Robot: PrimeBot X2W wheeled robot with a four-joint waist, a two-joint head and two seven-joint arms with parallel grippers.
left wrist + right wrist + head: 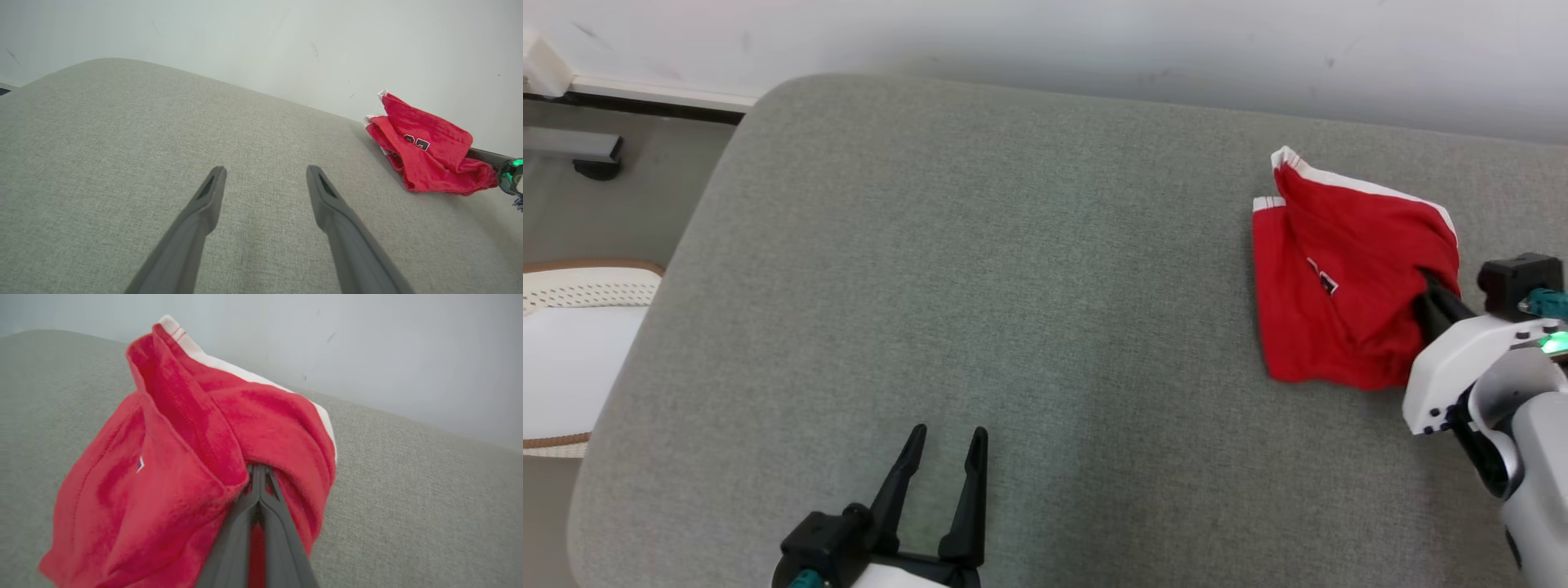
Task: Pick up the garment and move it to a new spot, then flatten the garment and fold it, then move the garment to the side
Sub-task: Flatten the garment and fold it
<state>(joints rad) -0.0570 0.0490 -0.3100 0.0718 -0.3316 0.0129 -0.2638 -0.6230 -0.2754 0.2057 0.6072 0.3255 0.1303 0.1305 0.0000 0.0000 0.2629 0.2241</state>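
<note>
**Right gripper [257, 470] clamped on the red garment [1339, 278] at the frame's right side**

The right gripper's two dark fingers are pressed together on a bunched fold of the garment. The garment sits crumpled at the right of the head view, close to the far edge of the grey cushion [1013, 286] and the pale wall [1094, 41]. The left gripper [952, 433] hovers at bottom centre with its fingers spread apart. Between the two lies a broad run of bare upholstery, rounding off at the upper left corner. White trim edges the garment's top. Black numerals [417, 143] show in the left wrist view, partly folded under and not fully readable. A white seat [572, 359] stands beyond the cushion's left edge.
</note>
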